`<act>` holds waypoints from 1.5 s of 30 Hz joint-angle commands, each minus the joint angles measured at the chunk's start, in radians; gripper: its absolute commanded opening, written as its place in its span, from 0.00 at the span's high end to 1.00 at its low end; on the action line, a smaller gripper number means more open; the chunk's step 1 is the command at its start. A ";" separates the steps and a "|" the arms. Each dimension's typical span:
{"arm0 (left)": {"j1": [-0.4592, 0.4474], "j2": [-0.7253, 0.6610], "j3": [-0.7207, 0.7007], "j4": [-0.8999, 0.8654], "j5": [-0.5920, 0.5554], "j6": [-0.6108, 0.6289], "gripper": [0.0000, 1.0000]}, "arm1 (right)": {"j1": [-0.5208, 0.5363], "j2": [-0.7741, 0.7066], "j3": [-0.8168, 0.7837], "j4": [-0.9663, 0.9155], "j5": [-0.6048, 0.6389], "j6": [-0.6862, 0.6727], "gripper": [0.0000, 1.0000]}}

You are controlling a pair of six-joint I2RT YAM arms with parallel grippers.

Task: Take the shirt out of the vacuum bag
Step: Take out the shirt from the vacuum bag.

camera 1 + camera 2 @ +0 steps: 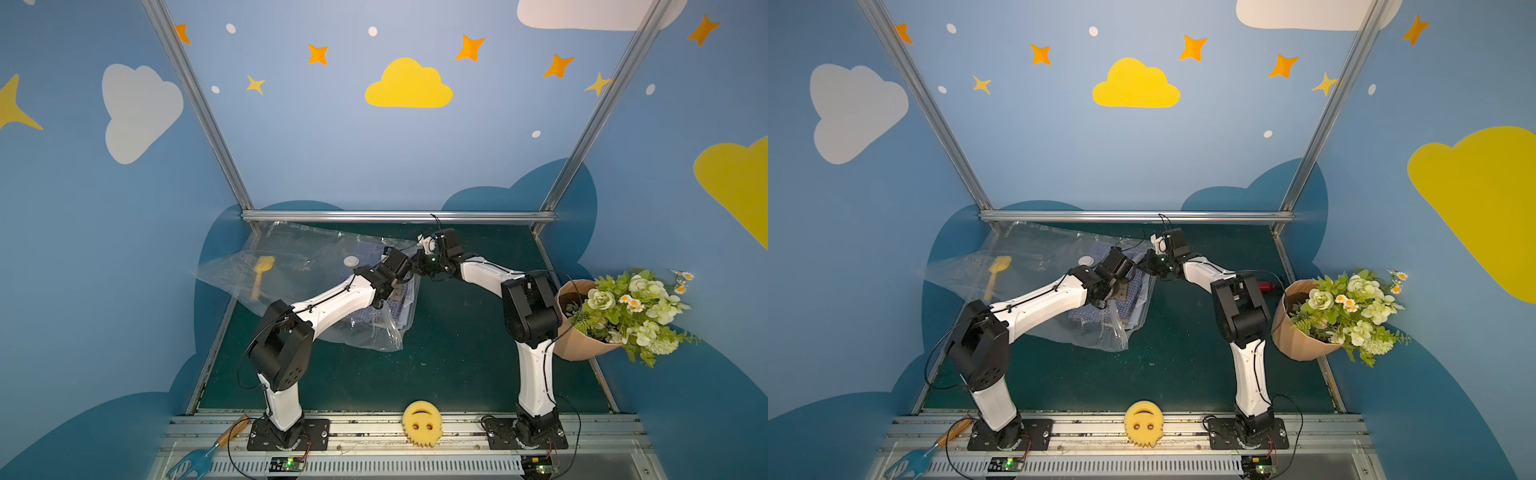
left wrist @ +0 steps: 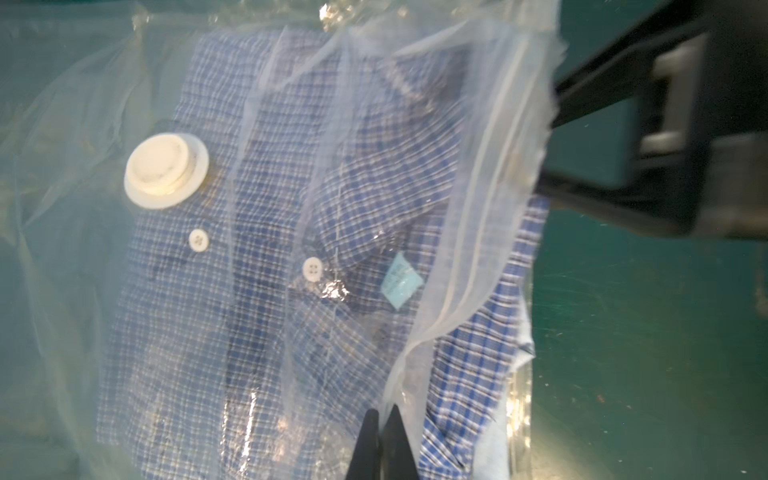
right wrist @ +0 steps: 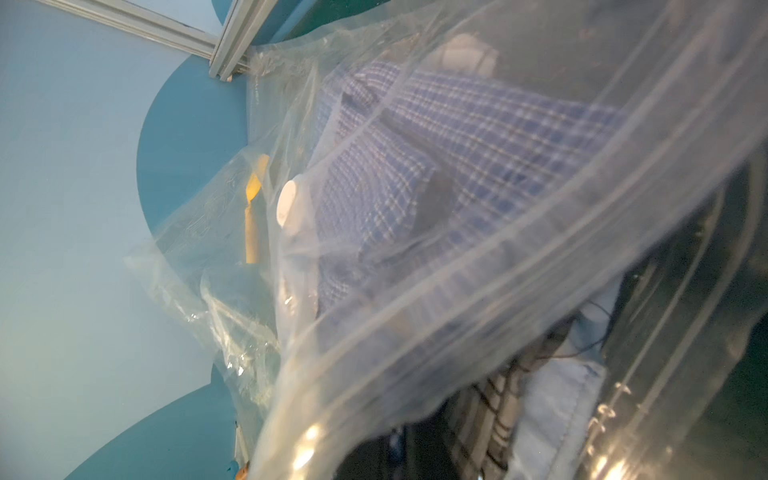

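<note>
Left gripper (image 2: 380, 415): at the frame's bottom centre, fingertips pressed together on the upper film of the vacuum bag (image 1: 291, 253), seemingly to lift its mouth open.
Shirt (image 2: 469, 374): blue-checked and mostly inside the bag, with one edge bare past the zip strip.
Right gripper (image 1: 424, 269): closed at the mouth's far end, centre frame. Whether it holds film is unclear.
Views: the left wrist view shows the pinch and the valve (image 2: 166, 170) up close. In both top views the arms hide the pinch.

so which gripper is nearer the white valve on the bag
Left, narrowly. The left gripper pinches the vacuum bag over the shirt, near the valve; the right gripper sits farther off, at the bag's open edge.
</note>
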 commanded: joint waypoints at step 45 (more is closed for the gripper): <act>0.679 0.144 -0.115 0.343 0.464 -0.239 0.61 | -0.034 0.120 0.227 -0.228 -0.052 -0.027 1.00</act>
